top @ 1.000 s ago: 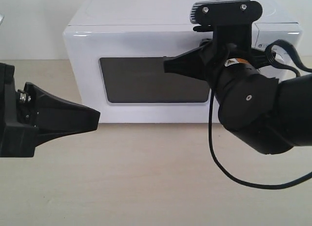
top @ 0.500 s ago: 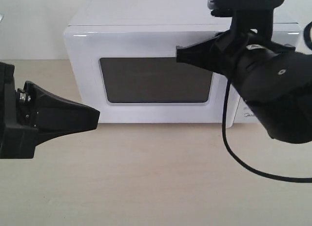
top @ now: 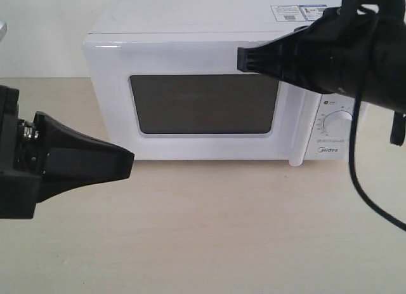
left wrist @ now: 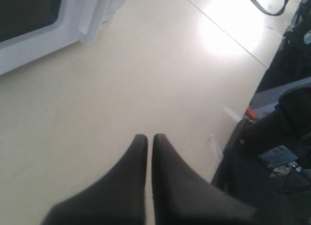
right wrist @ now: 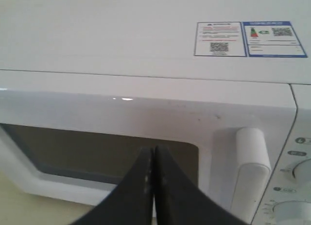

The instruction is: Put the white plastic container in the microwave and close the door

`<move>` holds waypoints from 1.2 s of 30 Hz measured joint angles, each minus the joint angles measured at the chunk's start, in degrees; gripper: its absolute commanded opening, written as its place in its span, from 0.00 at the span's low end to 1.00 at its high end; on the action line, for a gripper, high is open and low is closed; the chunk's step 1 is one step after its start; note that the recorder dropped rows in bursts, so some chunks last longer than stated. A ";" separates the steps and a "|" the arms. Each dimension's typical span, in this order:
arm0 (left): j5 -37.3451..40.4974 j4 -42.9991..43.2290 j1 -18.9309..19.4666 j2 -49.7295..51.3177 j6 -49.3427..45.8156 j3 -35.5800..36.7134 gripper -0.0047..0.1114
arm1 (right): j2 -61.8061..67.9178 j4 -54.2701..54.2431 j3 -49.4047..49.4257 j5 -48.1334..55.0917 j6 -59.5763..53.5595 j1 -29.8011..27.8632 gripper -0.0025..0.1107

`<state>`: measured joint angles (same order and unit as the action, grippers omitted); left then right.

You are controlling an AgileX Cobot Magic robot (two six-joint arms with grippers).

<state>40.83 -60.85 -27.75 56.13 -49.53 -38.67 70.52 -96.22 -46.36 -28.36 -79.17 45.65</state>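
White enamel covers the microwave (top: 190, 53), which stands at the back of the pale wooden tabletop (top: 222, 230) with the door (top: 203, 59) fully shut and its dark window (top: 203, 113) facing the room. The brand name "Midea" (top: 328, 150) is printed on the control panel below a round dial (top: 339, 122). Two stickers (right wrist: 250, 39) lie on the top panel, one white with a red heading and one blue-bordered, each carrying a QR code; the remaining print is too small to read. One second ago the right arm hung low before the panel and hid the dial, the brand name and the vertical bar handle (top: 295, 129). It has since risen and drawn back to the right, leaving all three exposed. The left gripper (top: 124, 162) has barely shifted. The right gripper (top: 244, 59) hovers before the door's upper edge, just beside the handle, with fingers (right wrist: 141, 186) pressed together and holding nothing. The left gripper's fingers (left wrist: 136, 157) are likewise closed tip to tip, empty, above bare tabletop well clear of the microwave.
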 measured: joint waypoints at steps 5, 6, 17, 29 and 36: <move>1.50 -0.83 0.00 -1.85 -0.63 0.00 0.08 | -7.50 -2.45 2.21 6.01 -3.68 0.00 0.02; 1.36 -0.83 0.00 -2.10 -0.63 0.00 0.08 | -8.93 -2.89 3.24 6.56 -4.01 0.00 0.02; 0.24 -1.08 0.00 -2.76 -0.63 0.00 0.08 | -18.94 -3.73 9.94 6.53 -4.28 -0.05 0.02; -3.08 -0.54 -0.23 -4.85 -0.63 0.00 0.08 | -19.90 -3.73 9.94 6.53 -4.28 -0.05 0.02; -7.89 18.36 7.36 -27.78 -2.07 0.00 0.08 | -19.90 -3.73 9.94 6.53 -4.28 -0.05 0.02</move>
<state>32.94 -42.50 -20.38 28.35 -51.60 -38.67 50.62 -99.95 -36.42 -21.83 -83.45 45.60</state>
